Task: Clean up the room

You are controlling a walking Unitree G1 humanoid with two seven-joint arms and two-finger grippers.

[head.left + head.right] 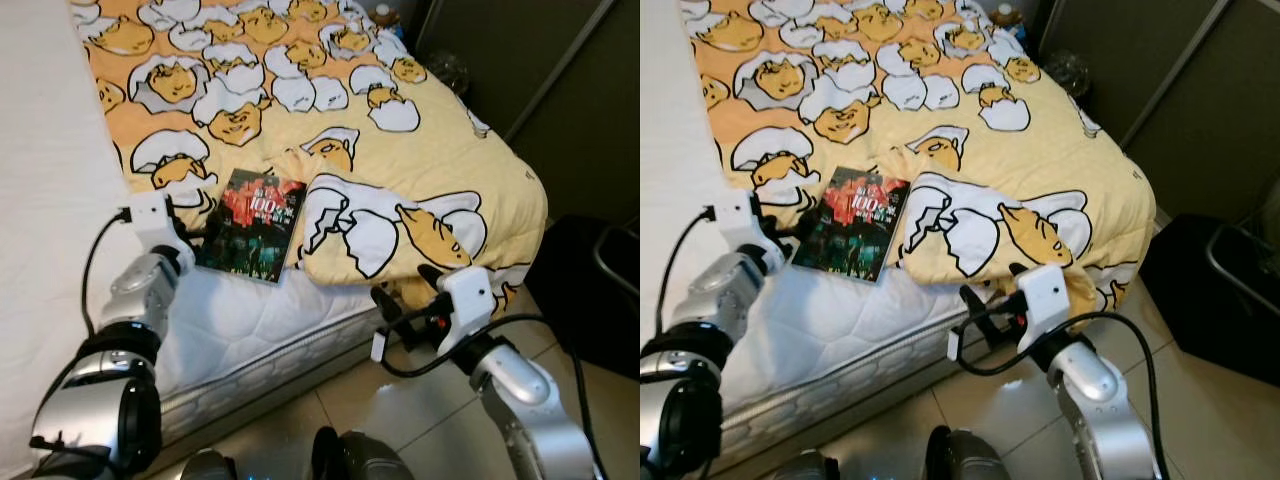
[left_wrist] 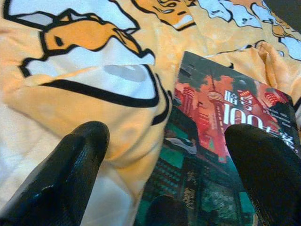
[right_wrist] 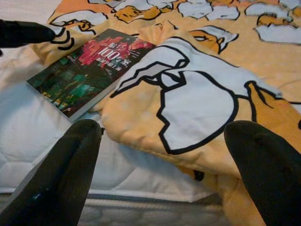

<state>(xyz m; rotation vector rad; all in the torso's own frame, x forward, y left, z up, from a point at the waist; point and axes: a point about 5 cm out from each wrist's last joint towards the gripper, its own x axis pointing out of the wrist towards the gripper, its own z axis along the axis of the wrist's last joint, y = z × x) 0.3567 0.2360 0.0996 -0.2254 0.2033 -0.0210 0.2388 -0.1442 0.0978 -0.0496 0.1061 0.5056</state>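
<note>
A book [image 1: 255, 225] with a dark cover and a white "100" on a red patch lies mostly on the yellow egg-print blanket [image 1: 400, 150], its near end over the white mattress. My left gripper [image 1: 192, 236] is open at the book's left edge, low over the mattress. In the left wrist view, one of its fingers [image 2: 80, 160] is over the blanket and the other over the book [image 2: 207, 141]. My right gripper [image 1: 402, 290] is open at the bed's side edge, just below the blanket's folded corner [image 3: 188, 94], with nothing between its fingers.
A black bin [image 1: 600, 290] stands on the tiled floor [image 1: 400, 400] to the right of the bed. Dark cupboard doors [image 1: 540, 60] rise behind it. A white surface [image 1: 40, 150] runs along the bed's left side.
</note>
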